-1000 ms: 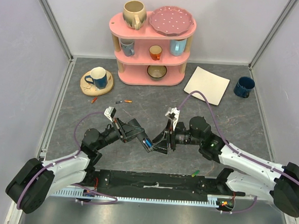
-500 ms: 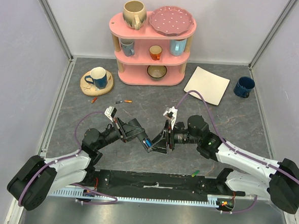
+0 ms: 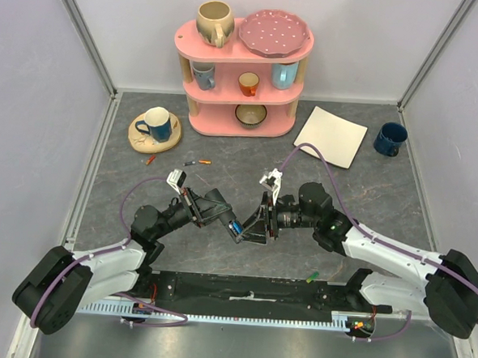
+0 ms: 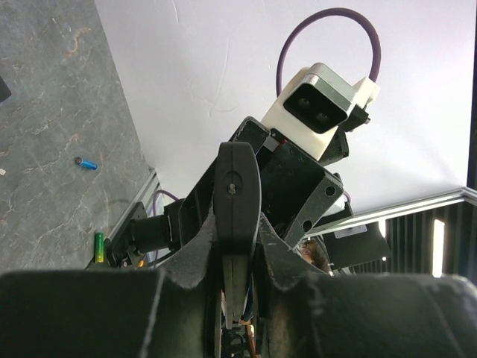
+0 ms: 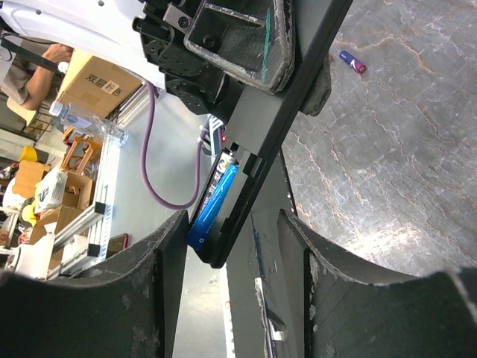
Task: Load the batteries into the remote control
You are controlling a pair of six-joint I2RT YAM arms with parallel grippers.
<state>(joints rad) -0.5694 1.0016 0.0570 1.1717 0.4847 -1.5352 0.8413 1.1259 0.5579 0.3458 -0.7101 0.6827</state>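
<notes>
remote control (image 5: 272, 119) is hanging clear above the table, with the left gripper (image 4: 237, 272) clamping hard on its upper part. A blue battery (image 5: 212, 200) is sitting in the open bay at the lower end, between the right gripper (image 5: 232, 220) fingers. Those are standing partly open either side, gripping nothing; contact unclear. The left finger is hiding part of the remote's middle from the right wrist.

Grey marbled tabletop (image 3: 352, 194) is lying underneath, white walls (image 3: 135, 26) boxing it in.

Loose, beyond the fingers:
- blue-purple battery (image 5: 349, 61)
- green battery (image 3: 312, 275), by the arm bases
- orange battery (image 3: 204, 161)

Farther back: pink shelf (image 3: 226, 128), white plate (image 3: 331, 136), blue mug (image 3: 390, 139).
</notes>
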